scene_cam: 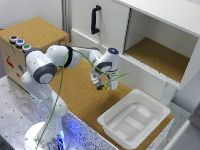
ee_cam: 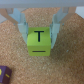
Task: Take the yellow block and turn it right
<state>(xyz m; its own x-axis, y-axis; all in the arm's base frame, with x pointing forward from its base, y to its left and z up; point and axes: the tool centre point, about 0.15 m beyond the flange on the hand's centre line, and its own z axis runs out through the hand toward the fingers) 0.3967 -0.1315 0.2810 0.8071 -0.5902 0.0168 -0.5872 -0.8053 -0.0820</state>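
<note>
The yellow block (ee_cam: 39,41) is a small bright cube with a dark "T" and a line marked on its faces. It sits between my two pale fingers (ee_cam: 22,27), which press on its sides, so my gripper (ee_cam: 39,37) is shut on it. In the exterior view my gripper (scene_cam: 103,82) hangs a little above the cork surface (scene_cam: 75,90). Only a speck of the yellow block (scene_cam: 106,86) shows at the fingertips there. The gripper stands towards the exterior view's left of the white tray.
A white tray (scene_cam: 134,117) lies on the cork at the exterior view's right. Behind it is a white cabinet with an open compartment (scene_cam: 160,55) and a black door handle (scene_cam: 94,19). A cork box with coloured buttons (scene_cam: 20,42) stands at the left. A purple object (ee_cam: 4,75) lies near the block.
</note>
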